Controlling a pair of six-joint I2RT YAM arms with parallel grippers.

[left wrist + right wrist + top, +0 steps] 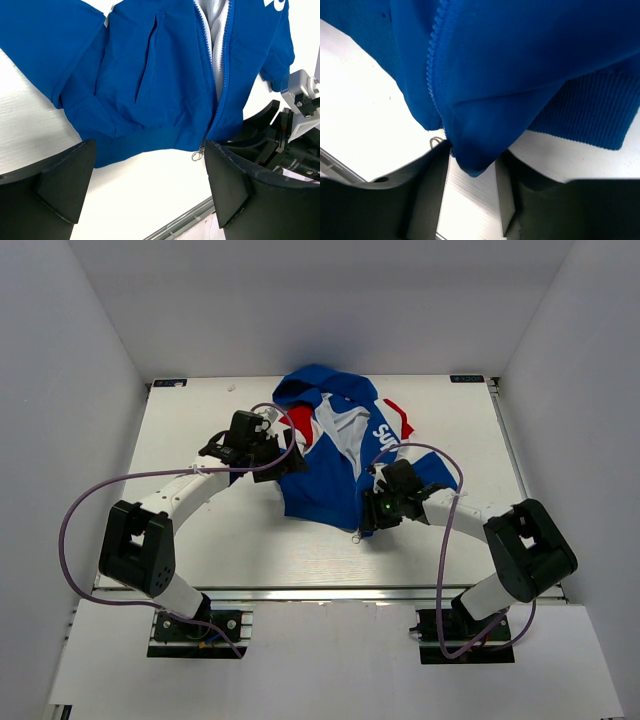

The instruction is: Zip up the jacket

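The jacket (335, 455) lies open-fronted on the bench (240, 550). The right gripper (472, 162) straddles its hem corner beside the zipper pull (196, 155); whether it is grasping cannot be told. The left gripper (150, 155) hangs released above the hem. The step looks like anchoring the hem; next, the pull needs pinching and drawing upward

A white table (300, 552) with a faintly grained top fills the floor of a plain white enclosure; a back wall (320, 300), a left wall (60, 420) and a right wall (590, 390) rise around it; an aluminium rail (330, 593) runs along its near edge; two small dark tags (170, 382) sit at its far corners; the light is soft and even, with faint shadows.
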